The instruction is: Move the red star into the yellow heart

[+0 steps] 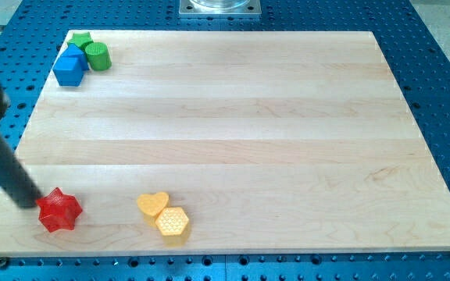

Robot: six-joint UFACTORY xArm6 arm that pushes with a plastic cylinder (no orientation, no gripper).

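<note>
The red star (58,211) lies near the board's bottom left corner. The yellow heart (152,204) lies to its right, apart from it by a wide gap, and touches a yellow hexagon (173,222) at its lower right. My rod comes down from the view's left edge, and my tip (30,204) rests on the board right at the star's upper left side, touching it or nearly so.
A blue block (69,67), a green star-like block (80,40) and a green cylinder (98,55) cluster in the top left corner of the wooden board (233,117). A blue perforated table surrounds the board.
</note>
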